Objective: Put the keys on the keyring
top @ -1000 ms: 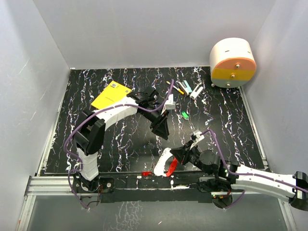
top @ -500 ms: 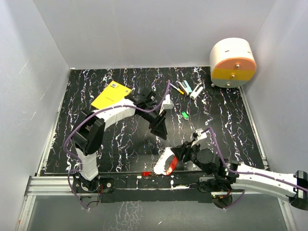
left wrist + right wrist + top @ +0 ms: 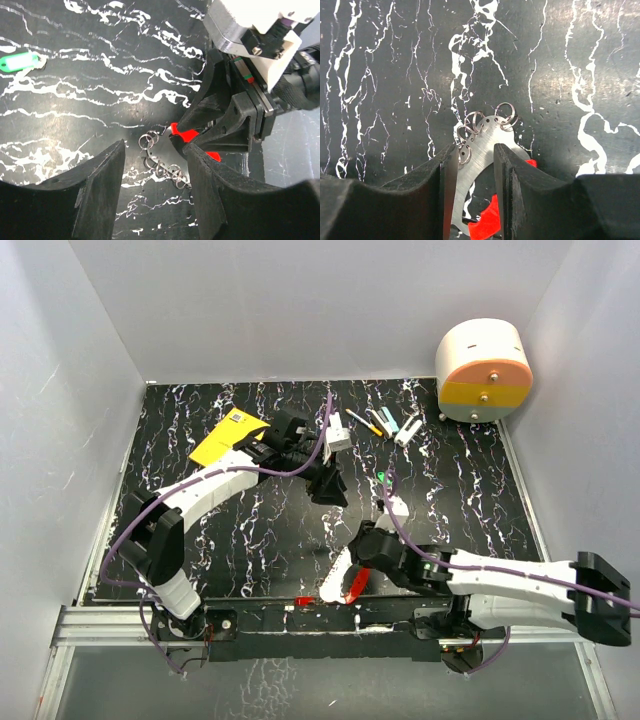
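Keys [image 3: 480, 145] lie lengthwise below right jaws, ringed end outward.

Silver key [image 3: 480, 145] & red key [image 3: 491, 220] partly hidden by right gripper [image 3: 474, 152], cut off at btm.

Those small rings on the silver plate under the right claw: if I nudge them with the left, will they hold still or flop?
Likely floppy: the rings hang loose through holes in the silver plate, overlapping at odd angles, so they should swing. Thin wire, probably light and slippery. The plate, lying under the right claw, looks stiff.
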You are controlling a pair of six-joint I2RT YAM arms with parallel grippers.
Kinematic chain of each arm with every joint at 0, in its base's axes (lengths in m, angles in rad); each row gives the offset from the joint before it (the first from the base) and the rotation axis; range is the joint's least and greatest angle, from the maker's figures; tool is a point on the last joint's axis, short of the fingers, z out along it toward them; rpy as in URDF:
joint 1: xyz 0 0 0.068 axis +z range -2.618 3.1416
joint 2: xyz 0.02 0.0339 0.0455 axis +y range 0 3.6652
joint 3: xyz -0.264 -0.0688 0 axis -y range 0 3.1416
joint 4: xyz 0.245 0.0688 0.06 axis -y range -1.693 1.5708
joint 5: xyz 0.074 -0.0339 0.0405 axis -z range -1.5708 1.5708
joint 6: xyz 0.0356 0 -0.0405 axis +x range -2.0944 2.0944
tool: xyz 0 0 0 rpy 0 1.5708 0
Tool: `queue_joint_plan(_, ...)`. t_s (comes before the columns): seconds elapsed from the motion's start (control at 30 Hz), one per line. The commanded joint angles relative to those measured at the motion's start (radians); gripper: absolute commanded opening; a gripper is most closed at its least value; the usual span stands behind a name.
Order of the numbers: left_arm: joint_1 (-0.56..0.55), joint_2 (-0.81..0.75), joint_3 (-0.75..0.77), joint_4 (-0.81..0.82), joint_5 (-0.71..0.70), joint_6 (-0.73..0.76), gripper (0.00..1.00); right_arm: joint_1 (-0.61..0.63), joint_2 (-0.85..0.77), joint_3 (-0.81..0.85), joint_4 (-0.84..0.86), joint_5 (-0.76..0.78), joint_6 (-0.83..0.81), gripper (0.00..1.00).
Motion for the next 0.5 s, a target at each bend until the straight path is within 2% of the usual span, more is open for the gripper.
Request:
queue_joint_plan(0.0, -0.001, -0.065, -0.047, 0.030, -0.066, -0.007, 0.51, 0.003, 0.125, 0.114, -0.091, 0.040, 0.162, 0.39)
queue_joint_plan(0.2, 0.002, -0.097, -0.083, 0.026, -0.095, 0.025, 0.51, -0.011, 0.143, 0.115, -0.146, 0.042, 0.295, 0.37)
queue_joint_plan(0.47, 0.010, -0.110, -0.128, 0.052, -0.097, 0.031, 0.51, -0.036, 0.137, 0.086, -0.155, 0.047, 0.350, 0.34)
